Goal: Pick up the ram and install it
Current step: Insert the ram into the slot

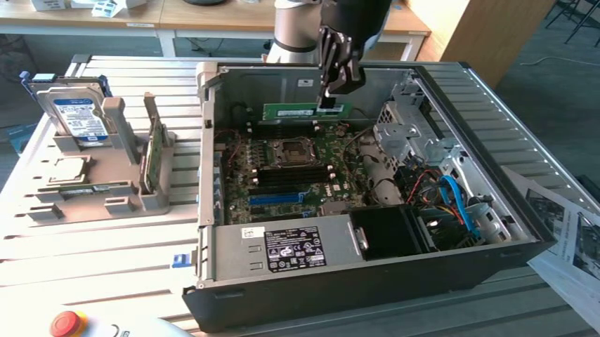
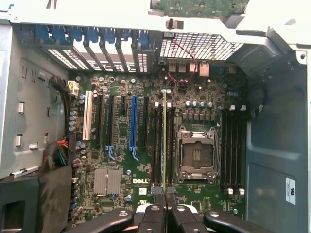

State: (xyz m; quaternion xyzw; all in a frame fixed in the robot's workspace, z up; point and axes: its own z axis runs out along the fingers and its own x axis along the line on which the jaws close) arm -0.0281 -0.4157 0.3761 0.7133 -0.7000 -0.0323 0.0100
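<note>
Ram (image 1: 298,111) (image 2: 164,141): green stick w/ white label strip, clamped in the pincer (image 1: 330,102) (image 2: 164,195), which is shut on it near one end. In the exterior view it's level, long edge down, inside the open PC case (image 1: 394,281). It sits just past the CPU socket (image 1: 292,149) on the side toward the power supply, and looks raised off the motherboard (image 1: 246,184).

Wrist view has it edge-on, a thin line running out from btwn the pincer fingers (image 2: 154,213). It's lined up w/ the black memory slots (image 2: 156,145) right beside the CPU socket (image 2: 196,154). Can't tell whether its lower edge touches a slot.

A second bank of black slots (image 2: 232,148) sits on the opposite side of the socket from the ram. The long blue slot (image 2: 133,124) is on the ram's side but farther from the socket, w/ a silver heatsink (image 2: 107,180) near it. In the exterior view the power supply (image 1: 281,249) w/ white label lies on the socket's near side, well apart from it.

Well away from the socket to the exterior view's left, outside the case, a grey holder (image 1: 117,175) stands on the counter (image 1: 94,253). It carries an upright hard drive (image 1: 80,116) w/ blue-white label and another green stick (image 1: 152,158) on edge.
</note>
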